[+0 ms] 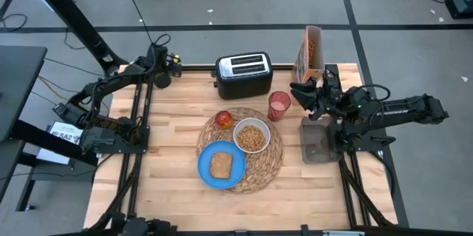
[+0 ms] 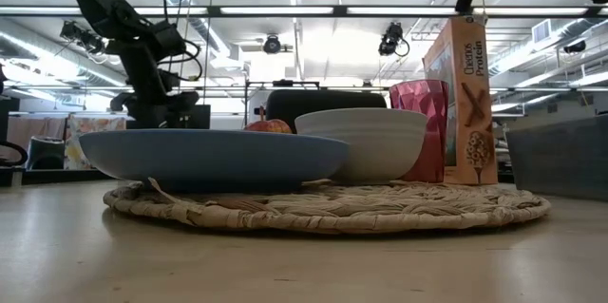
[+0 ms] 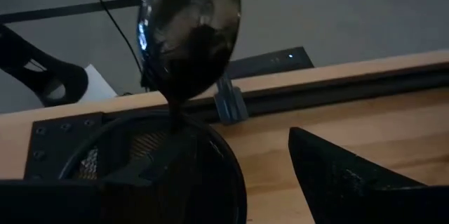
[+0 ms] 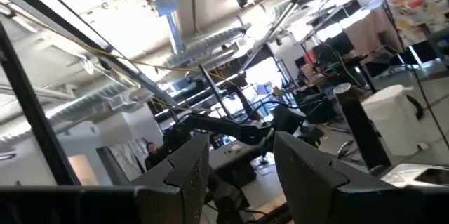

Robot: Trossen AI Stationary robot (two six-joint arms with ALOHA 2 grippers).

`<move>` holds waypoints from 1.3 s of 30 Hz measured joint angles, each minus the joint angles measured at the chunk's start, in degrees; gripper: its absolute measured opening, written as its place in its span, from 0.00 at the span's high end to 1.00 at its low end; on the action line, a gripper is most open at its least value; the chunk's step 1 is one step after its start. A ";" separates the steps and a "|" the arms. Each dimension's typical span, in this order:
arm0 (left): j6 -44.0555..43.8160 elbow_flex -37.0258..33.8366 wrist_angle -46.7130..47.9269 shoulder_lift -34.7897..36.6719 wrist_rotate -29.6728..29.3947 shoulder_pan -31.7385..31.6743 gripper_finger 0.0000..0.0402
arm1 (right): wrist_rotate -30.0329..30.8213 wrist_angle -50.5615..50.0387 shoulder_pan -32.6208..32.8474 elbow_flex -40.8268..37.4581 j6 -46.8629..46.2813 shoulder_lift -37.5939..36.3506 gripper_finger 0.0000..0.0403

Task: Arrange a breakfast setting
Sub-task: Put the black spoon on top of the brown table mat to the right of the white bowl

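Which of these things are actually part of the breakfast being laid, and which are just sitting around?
Part of the breakfast: woven placemat, blue plate, toast, white bowl, red fruit, pink cup, spoon standing in the black mesh holder.

Just sitting around: toaster, cereal box, dark tray.

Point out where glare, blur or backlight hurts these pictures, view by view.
Low view: ceiling lights glare behind the blue plate and white bowl, leaving their near sides dim. Left wrist view: the spoon sits close and soft, mirroring dark shapes. Right wrist view: bright windows silhouette the fingers. High view: evenly lit.
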State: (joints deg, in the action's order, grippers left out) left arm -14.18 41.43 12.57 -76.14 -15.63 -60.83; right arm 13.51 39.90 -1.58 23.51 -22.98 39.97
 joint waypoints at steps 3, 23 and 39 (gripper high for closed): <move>0.18 0.00 0.95 0.00 1.37 -0.01 0.42 | -0.72 0.40 0.20 0.00 -0.02 0.02 0.58; -2.07 0.00 9.40 4.60 12.48 0.72 0.42 | -1.17 1.18 0.70 0.00 3.63 0.02 0.58; -11.14 0.02 3.28 5.37 -3.41 2.14 0.42 | -1.19 1.14 -0.07 0.00 3.65 0.00 0.58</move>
State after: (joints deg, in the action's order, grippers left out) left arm -25.33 41.45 15.85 -70.77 -19.04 -58.69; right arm 12.32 41.04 -1.65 23.51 -19.33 39.97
